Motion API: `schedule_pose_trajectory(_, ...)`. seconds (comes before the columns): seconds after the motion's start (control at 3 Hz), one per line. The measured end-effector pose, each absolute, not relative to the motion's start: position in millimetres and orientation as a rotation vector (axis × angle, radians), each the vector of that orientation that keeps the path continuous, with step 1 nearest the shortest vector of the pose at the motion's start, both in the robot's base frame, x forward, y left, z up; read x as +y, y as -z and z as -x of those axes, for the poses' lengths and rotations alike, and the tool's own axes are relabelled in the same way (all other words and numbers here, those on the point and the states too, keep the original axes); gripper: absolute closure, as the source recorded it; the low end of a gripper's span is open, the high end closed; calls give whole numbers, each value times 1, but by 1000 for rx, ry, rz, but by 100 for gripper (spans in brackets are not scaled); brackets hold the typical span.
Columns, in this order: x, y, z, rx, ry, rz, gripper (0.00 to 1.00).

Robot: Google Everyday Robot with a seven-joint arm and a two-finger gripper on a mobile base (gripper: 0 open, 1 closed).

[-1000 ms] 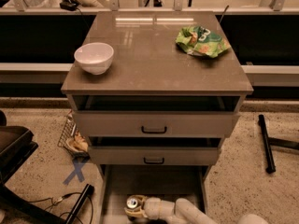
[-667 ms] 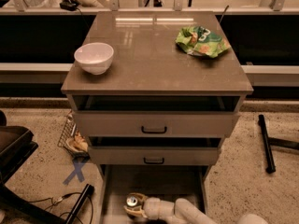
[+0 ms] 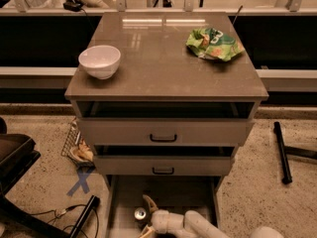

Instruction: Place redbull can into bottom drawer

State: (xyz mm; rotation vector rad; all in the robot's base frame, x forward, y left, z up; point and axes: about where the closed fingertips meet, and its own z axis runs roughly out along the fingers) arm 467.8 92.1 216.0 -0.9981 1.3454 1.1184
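Note:
The redbull can (image 3: 140, 213) stands upright on the floor of the pulled-out bottom drawer (image 3: 173, 192), near its front left; only its silver top shows well. My gripper (image 3: 147, 216) reaches into the drawer from the lower right on a white arm (image 3: 198, 224). Its fingers (image 3: 148, 202) are spread open, one behind the can and one in front of it, with small gaps to the can.
A white bowl (image 3: 99, 61) and a green chip bag (image 3: 214, 44) lie on the cabinet top. The two upper drawers (image 3: 163, 132) stand slightly open above the bottom one. A wire basket (image 3: 77, 145), a blue floor cross (image 3: 80, 181) and cables lie left; a black bar (image 3: 280, 151) lies right.
The fingers have spread apart from the can, which now stands free on the drawer floor. The arm has barely moved.

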Motion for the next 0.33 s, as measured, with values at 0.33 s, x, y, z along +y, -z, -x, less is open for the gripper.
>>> schedule_pose_trajectory(0.33, 92, -216, -468, 1345, -1118, 998, 0)
